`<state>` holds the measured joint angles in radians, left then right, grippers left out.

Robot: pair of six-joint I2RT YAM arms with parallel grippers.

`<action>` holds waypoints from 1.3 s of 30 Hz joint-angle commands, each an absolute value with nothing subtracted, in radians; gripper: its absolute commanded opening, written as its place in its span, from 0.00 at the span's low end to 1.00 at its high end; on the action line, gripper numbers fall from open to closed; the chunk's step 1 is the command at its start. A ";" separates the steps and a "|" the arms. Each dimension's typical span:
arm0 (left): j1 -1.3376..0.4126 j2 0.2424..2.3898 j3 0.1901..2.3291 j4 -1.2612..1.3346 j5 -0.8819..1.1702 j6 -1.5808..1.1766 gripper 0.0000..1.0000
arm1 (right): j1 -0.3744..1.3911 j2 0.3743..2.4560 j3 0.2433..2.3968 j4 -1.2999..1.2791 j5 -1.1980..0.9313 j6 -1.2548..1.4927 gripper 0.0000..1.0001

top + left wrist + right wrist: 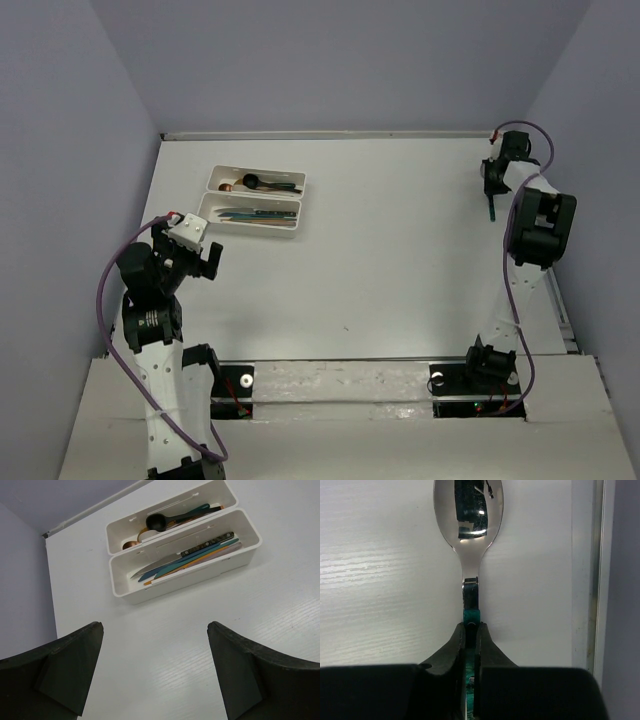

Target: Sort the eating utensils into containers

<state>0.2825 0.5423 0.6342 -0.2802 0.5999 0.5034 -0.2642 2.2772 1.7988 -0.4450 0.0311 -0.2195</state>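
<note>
**Overhead and wrist views of the sorting table [400, 270].** The two joined white trays [255, 202] serve as the landmark for all positions.

The far tray [112, 532] held spoons. A black spoon [156, 521] lay on top, a copper spoon [132, 545] had its bowl at the tray's left end, and teal and dark handles ran toward the right end.

The near tray [122, 587] held knives [190, 557] lying lengthwise. These showed a silver blade, pieces in blue, teal, orange and beige, and one dark patterned handle uppermost.

The left gripper [205, 258] hung on the near side of the trays, close to the near tray's left end but not touching it. Its fingers [70, 670] were spread wide apart with only bare table between them, and both trays lay beyond the fingertips.

The right gripper [471, 626] stood well apart from the trays, far to their right and roughly level with them. Its jaws were pressed together on the handle of the teal-handled spoon [468, 520]. The handle passed back between the fingers, and the polished silver bowl projected straight beyond the fingertips over the white table surface. Whether the bowl touched the table could not be told. This spoon was the only utensil seen outside the trays.
</note>
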 commanded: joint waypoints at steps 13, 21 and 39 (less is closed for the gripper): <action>0.270 0.531 0.663 -0.239 0.575 0.482 0.99 | 0.447 2.300 2.350 -0.303 -0.006 -0.159 0.00; 0.272 0.526 0.660 -0.232 0.561 0.472 0.99 | 0.716 2.476 2.477 -0.123 -0.067 -0.425 0.00; 0.270 0.514 0.657 -0.233 0.563 0.474 0.99 | 0.808 2.634 2.479 -0.107 0.078 -0.734 0.00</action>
<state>0.2749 0.5259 0.6342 -0.2722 0.5625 0.4881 0.7910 2.6900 2.4870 -0.1860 0.0437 -0.6445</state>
